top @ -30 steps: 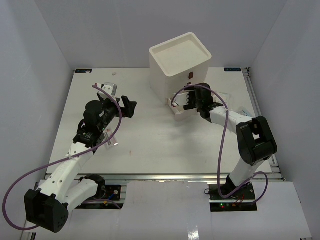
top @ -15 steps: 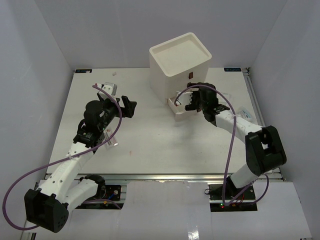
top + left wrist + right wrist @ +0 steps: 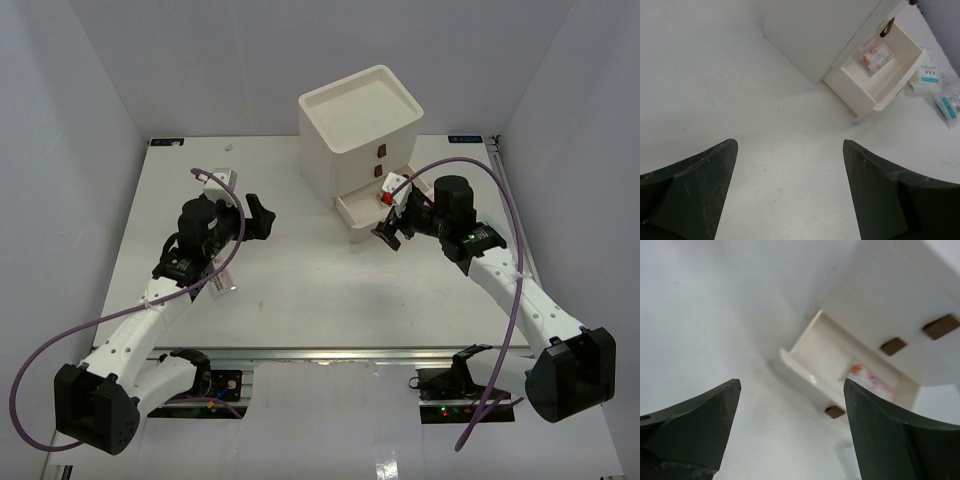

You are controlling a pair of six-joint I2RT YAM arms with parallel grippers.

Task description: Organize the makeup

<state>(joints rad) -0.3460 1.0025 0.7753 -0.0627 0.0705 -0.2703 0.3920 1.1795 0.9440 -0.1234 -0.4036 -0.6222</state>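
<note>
A white desk (image 3: 300,270) is sitting inside a booth of plain pale grey walls (image 3: 90,80), with two robot arms reaching in from the near edge. A white three-drawer box (image 3: 360,120) with brown handles is standing at the back centre, and its bottom drawer (image 3: 875,100) is hanging pulled out. A flat pink-printed sachet (image 3: 876,55) is lying inside that drawer. Two blue-printed sachets (image 3: 929,75) are lying on the desk just right of the box. The left gripper (image 3: 789,145) is hovering over bare desk left of the box, its fingers spread wide and holding nothing. The right gripper (image 3: 792,382) is facing the open drawer from just in front, its fingers also standing wide apart and empty. Compared with a second ago, the right gripper is no longer over the drawer. It has drawn back toward the near right and the arm has swung outward, while the left arm has barely shifted.
</note>
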